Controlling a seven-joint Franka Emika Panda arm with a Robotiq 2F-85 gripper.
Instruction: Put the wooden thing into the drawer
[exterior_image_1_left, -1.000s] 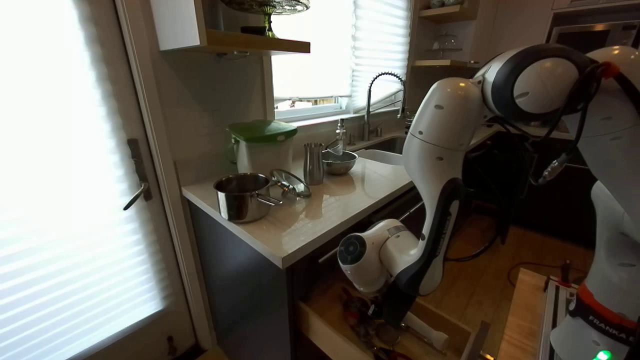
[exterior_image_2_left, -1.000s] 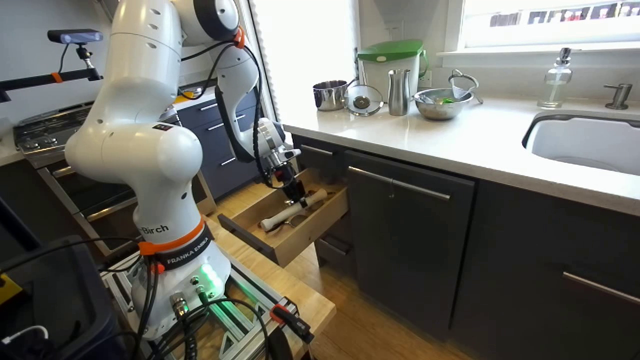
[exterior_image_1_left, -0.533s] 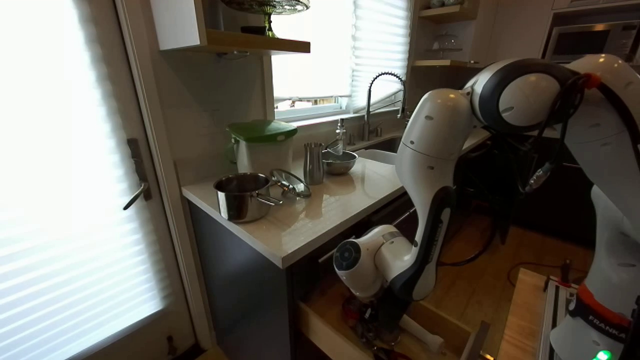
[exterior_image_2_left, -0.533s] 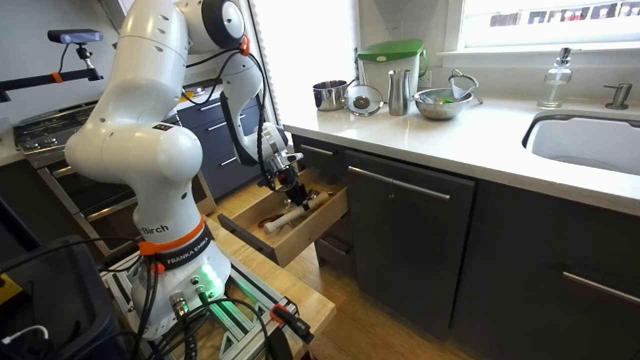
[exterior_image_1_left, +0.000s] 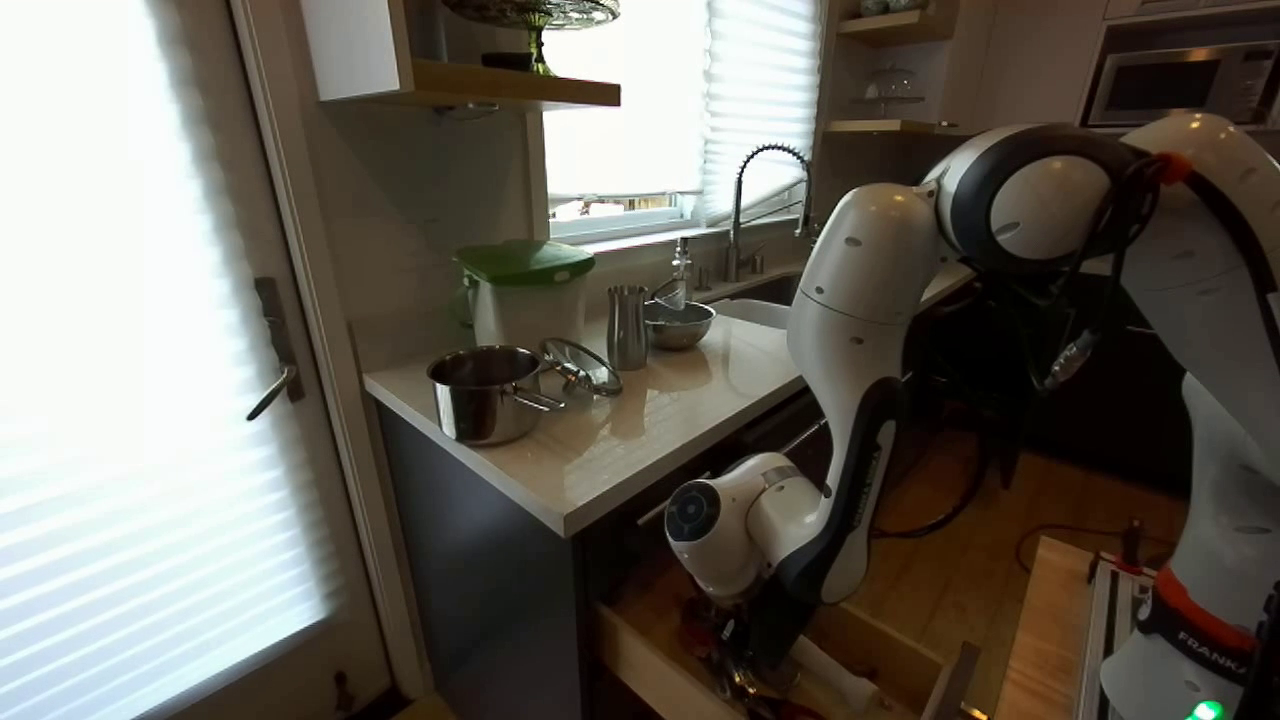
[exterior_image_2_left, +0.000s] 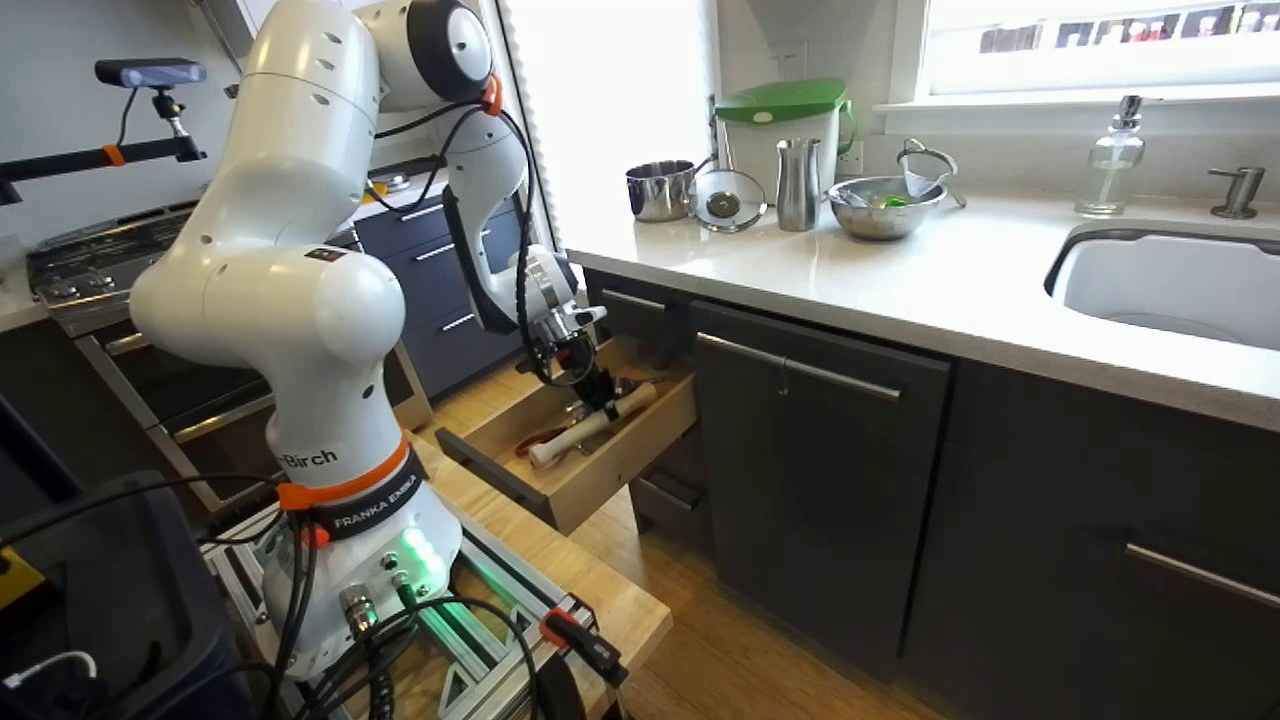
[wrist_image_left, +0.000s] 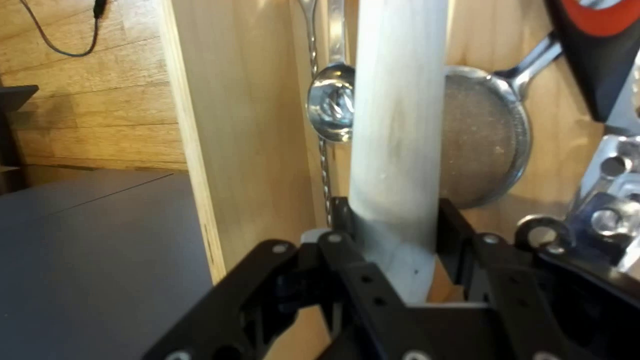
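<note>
Wrist view: pale wooden rolling pin (wrist_image_left: 397, 125) runs from top centre down into the gripper (wrist_image_left: 395, 215). Jaws parted only by the pin's thickness, one tip seemingly against each side; I read it as held.

Change: over the last second, arm (exterior_image_2_left: 300, 300) and pin have sunk a little in both exterior views, nearly all of it in the earlier half. Pin now lies slantwise within the walls of the pulled-out drawer (exterior_image_2_left: 625, 455), centre of frame in an exterior view. Lowering seems about done; letting go is probably what's left.

Beneath and around, wrist view: mesh strainer (wrist_image_left: 475, 140) right of the pin, partly covered by it; small metal scoop (wrist_image_left: 330, 105) just left, beside a twisted-stem utensil (wrist_image_left: 325, 175); black tool (wrist_image_left: 605, 60) with an orange-red patch, upper right. Whether the pin rests on any of them, cannot tell. Strainer rim might make it rock or roll once freed. Drawer wall at left of frame looks near enough to cramp the jaws as they spread. Metal pot (exterior_image_1_left: 480, 405) on the counter (exterior_image_1_left: 575, 475), well apart.
</note>
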